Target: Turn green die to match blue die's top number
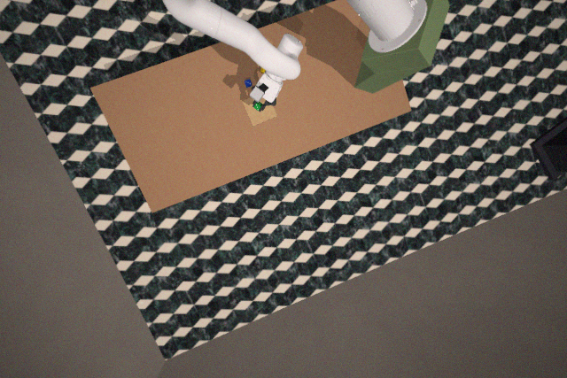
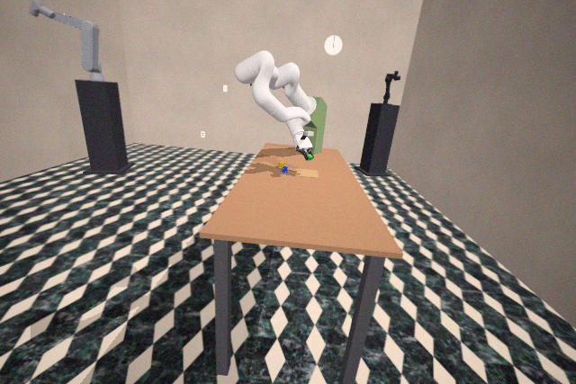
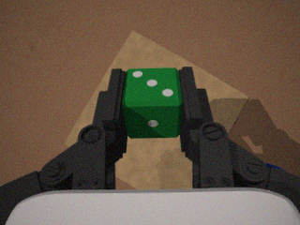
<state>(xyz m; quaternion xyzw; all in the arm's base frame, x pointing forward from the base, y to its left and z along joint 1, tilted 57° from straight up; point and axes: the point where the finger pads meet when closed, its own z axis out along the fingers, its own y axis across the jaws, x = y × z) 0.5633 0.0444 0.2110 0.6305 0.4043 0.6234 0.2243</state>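
Note:
My gripper [image 3: 152, 86] is shut on the green die [image 3: 153, 101] and holds it tilted above the light tan mat. In the wrist view the die's far face shows three dots and its near face shows one dot. In the top view the green die [image 1: 257, 106] hangs over the mat [image 1: 261, 113] near its far edge. In the exterior view the die [image 2: 309, 156] is clearly off the table, above the mat [image 2: 308, 173]. The blue die [image 1: 247, 82] lies on the table beside the mat; it also shows in the exterior view [image 2: 284, 169]. Its top number is too small to read.
A yellow die [image 2: 281, 164] lies on the table just behind the blue one; it also shows in the top view [image 1: 263, 70]. The green robot base block [image 1: 402, 44] stands at the table's far end. The arm's shadow falls across the table by the dice.

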